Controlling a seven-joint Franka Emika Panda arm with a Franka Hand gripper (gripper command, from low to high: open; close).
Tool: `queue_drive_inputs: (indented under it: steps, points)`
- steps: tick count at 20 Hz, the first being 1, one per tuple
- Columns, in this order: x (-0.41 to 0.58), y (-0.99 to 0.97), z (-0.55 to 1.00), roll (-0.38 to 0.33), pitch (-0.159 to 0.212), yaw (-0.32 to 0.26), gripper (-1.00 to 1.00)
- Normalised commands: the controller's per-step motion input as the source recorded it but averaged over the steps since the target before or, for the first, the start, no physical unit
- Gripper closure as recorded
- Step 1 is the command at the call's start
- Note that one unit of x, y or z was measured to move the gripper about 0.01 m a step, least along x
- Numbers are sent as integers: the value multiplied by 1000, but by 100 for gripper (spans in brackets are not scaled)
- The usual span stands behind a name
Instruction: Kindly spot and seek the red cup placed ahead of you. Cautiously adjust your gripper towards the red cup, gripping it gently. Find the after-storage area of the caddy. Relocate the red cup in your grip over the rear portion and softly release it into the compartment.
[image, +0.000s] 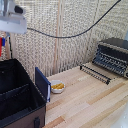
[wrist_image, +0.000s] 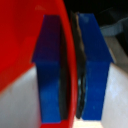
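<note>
Red cup (wrist_image: 25, 45) is clamped by its wall between the two dark-blue fingers (wrist_image: 95, 70): in the wrist view one finger is seen inside the rim, the other outside, with the thin red wall pinched between them. Gripper (wrist_image: 71, 75) is therefore closed on the cup rim, not on the whole body.

In the exterior view the gripper body (image: 12, 22) is held high at the exterior view's left edge, above the caddy (image: 20, 100); a sliver of red (image: 2, 47) is seen just below it at the frame edge. Cup is well clear of the caddy's walls and black dividers (image: 15, 92).

Step in hand is judged to be carry-over to the rear compartment. Which compartment counts as rear cannot be settled from this angle, so alignment should be checked before descent.

Advice for the move:
- Cup should be kept upright; a rim pinch can let it swing.
- Lowering should be done slowly, inside the divider lines.
- Release should be made low, so no bounce or tip-over is risked.
</note>
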Motion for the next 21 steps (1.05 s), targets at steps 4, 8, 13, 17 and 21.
queue_drive_inputs:
  steps: [4,8,13,17,21]
  points:
    - [79,71,-458,-283,-116,153,100]
    - [170,44,-384,-284,-137,159,100]
    - [227,69,-169,-96,-50,124,-100]
    - [336,-176,93,8,-35,69,-100]
    - [319,-220,461,49,24,99,-100]
